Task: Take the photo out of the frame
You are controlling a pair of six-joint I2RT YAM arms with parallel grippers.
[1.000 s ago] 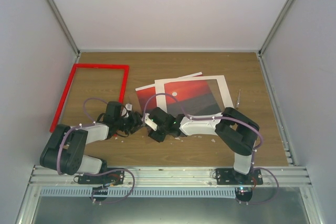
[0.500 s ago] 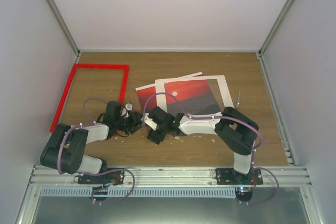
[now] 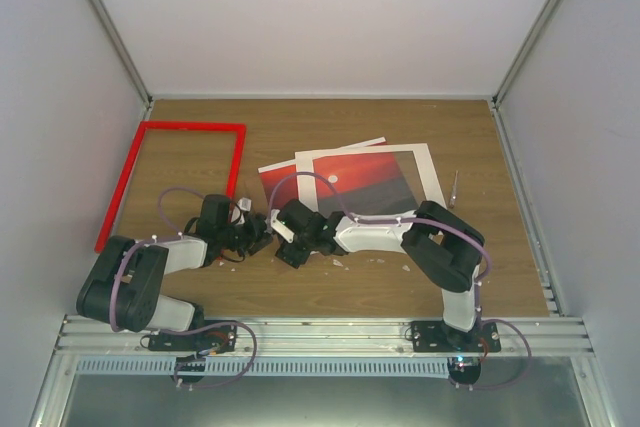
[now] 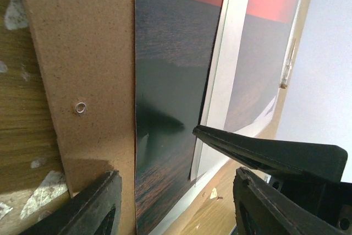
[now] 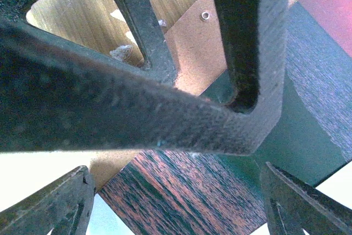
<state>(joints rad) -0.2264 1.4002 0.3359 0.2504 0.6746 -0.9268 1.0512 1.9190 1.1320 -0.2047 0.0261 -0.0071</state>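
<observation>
The red frame [image 3: 190, 128] lies empty at the far left of the table. The sunset photo [image 3: 280, 182] lies mid-table on a brown backing board [image 4: 77, 53], with the white mat [image 3: 432, 172] lying partly over it. My left gripper [image 3: 258, 234] is open at the photo's near left corner. In the left wrist view [image 4: 176, 207] its jaws straddle the photo's [image 4: 170, 81] edge. My right gripper [image 3: 283, 237] is open, almost touching the left one. In the right wrist view [image 5: 176, 207] it hovers over the photo [image 5: 187, 191], and a left finger [image 5: 137, 114] crosses that view.
White enclosure walls stand on three sides of the wooden table [image 3: 330, 292]. A small clear piece [image 3: 453, 187] lies right of the mat. Pale paint-like specks mark the wood near the grippers.
My right gripper has moved a little to the left, closer to the left gripper. The left arm, the photo and the mat have hardly moved.
</observation>
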